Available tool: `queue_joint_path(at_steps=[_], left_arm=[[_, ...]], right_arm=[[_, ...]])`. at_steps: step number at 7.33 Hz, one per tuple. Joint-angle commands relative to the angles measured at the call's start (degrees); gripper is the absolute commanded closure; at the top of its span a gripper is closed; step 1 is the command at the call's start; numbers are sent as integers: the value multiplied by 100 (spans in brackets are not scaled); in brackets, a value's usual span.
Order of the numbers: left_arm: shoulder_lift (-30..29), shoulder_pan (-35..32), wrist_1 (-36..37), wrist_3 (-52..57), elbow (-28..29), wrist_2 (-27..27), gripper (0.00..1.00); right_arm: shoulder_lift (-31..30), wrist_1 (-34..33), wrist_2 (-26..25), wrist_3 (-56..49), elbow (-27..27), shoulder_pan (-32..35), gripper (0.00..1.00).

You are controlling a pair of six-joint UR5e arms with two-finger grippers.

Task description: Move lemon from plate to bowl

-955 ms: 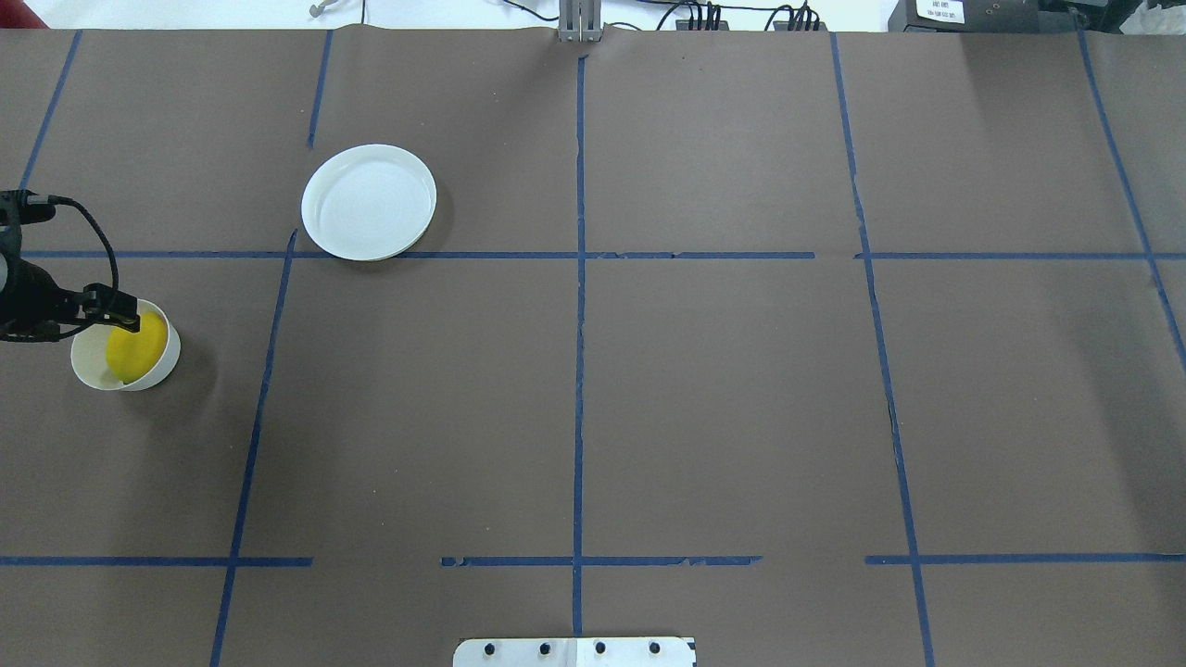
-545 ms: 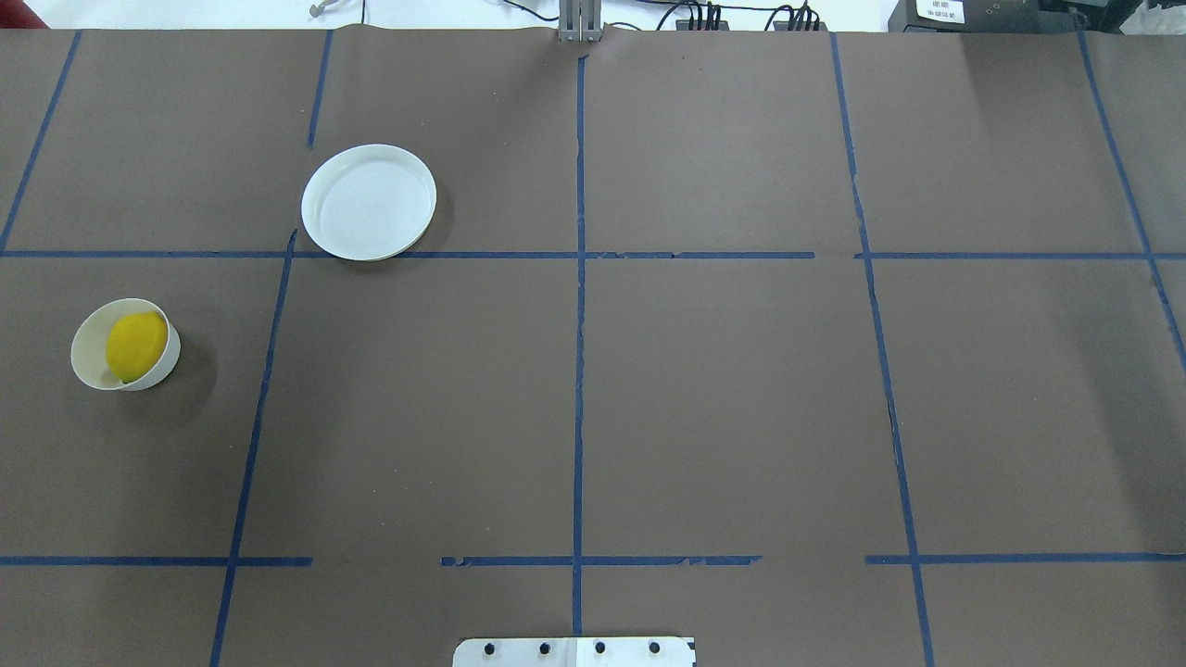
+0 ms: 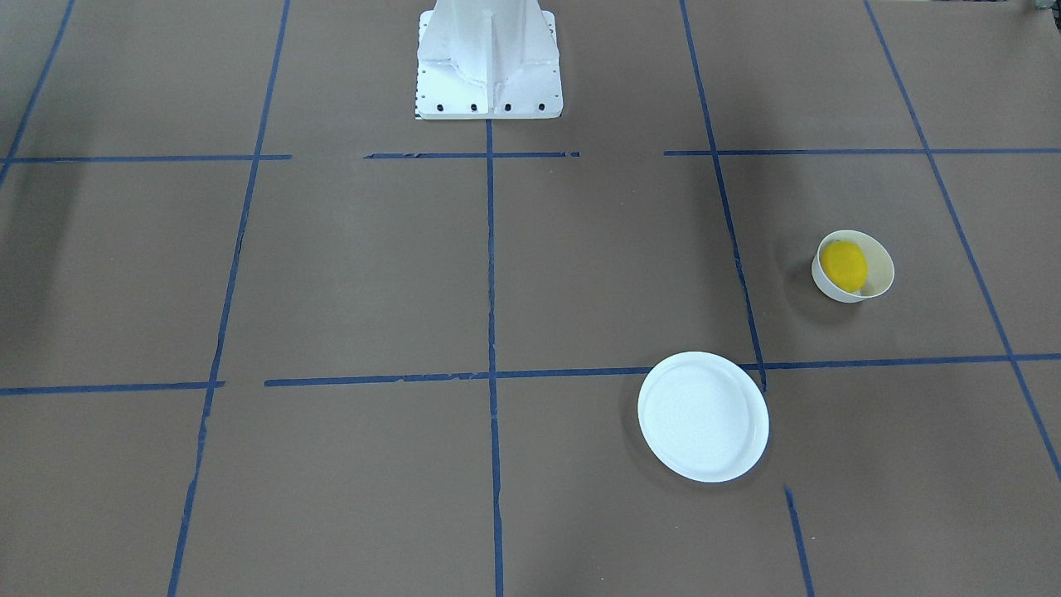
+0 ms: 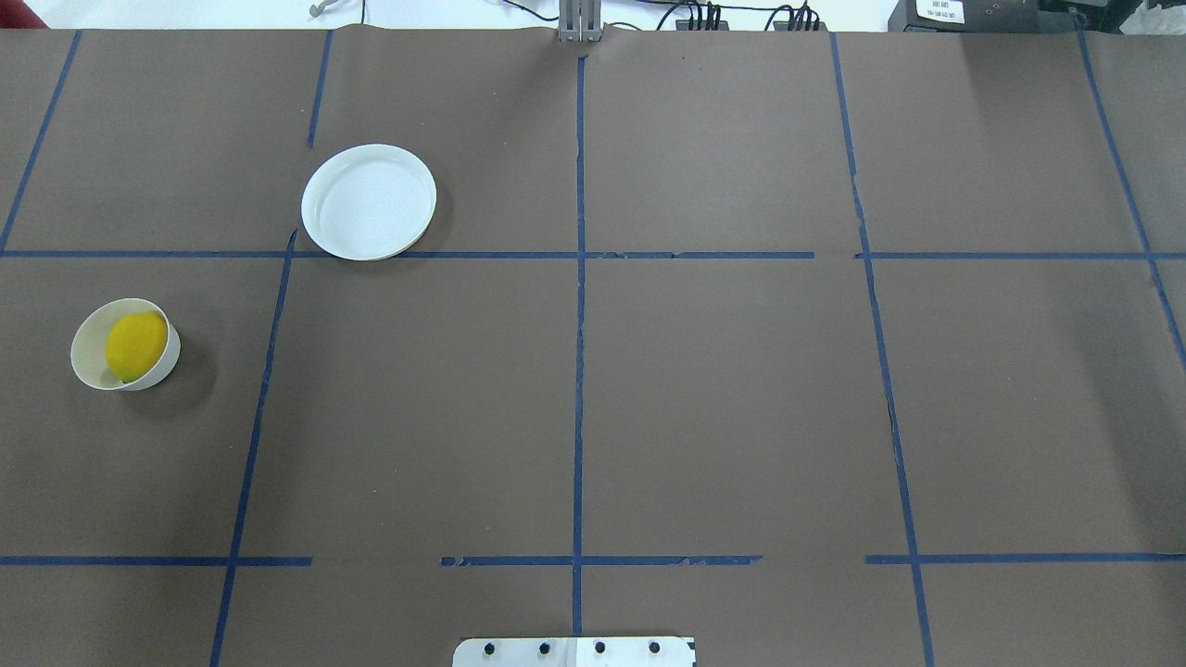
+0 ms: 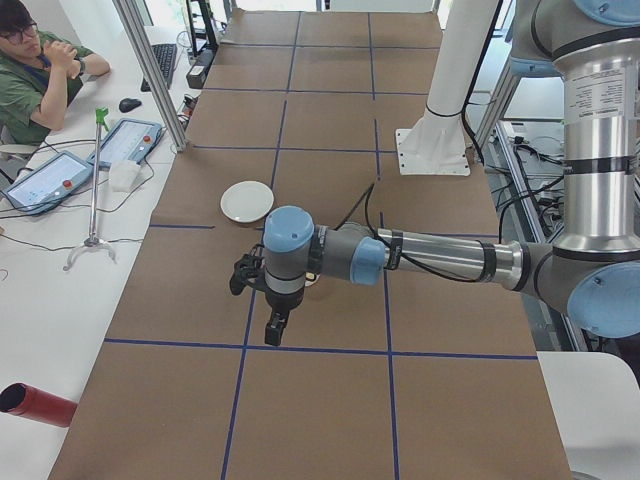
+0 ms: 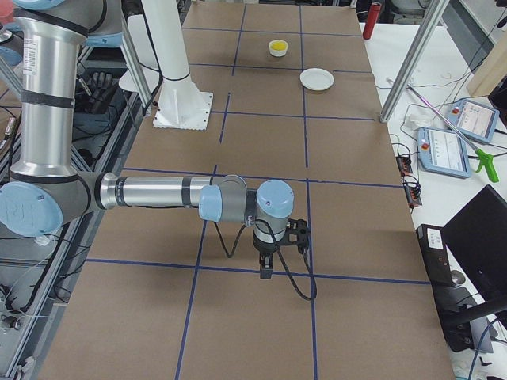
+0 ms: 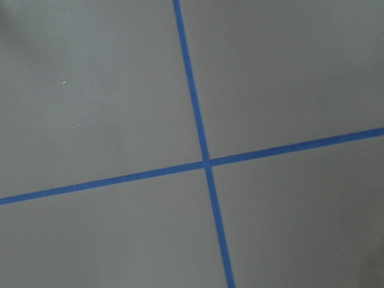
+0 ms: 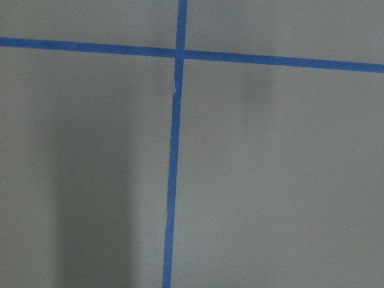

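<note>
The yellow lemon [image 4: 136, 345] lies inside the small off-white bowl [image 4: 85, 361] at the table's left side; both also show in the front view, the lemon [image 3: 845, 265] in the bowl [image 3: 884, 269]. The flat white plate [image 4: 369, 201] stands bare farther back and to the right, and shows in the front view [image 3: 703, 416]. My left gripper [image 5: 272, 330] shows only in the exterior left view, hanging over the table away from the bowl. My right gripper [image 6: 265, 273] shows only in the exterior right view, far from both dishes. I cannot tell whether either is open or shut.
Blue tape lines cross the brown table cover. The white robot pedestal [image 3: 489, 58] stands at the robot's edge of the table. An operator [image 5: 30, 70] sits beside a side table with tablets, and a red cylinder [image 5: 35, 403] lies near it.
One second ago my left gripper was at the bowl's rim beside the lemon. It has drawn back out of the overhead view. The lemon stays in the bowl.
</note>
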Motion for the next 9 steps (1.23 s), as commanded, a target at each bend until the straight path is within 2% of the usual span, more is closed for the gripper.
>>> queue_joint_path(at_steps=[1, 9], left_arm=[[126, -63, 42, 82, 56, -89, 0], [65, -54, -63, 82, -67, -80, 0]], right_arm=[[8, 0, 0, 0, 0, 0, 0], [0, 0, 0, 0, 0, 0, 0]])
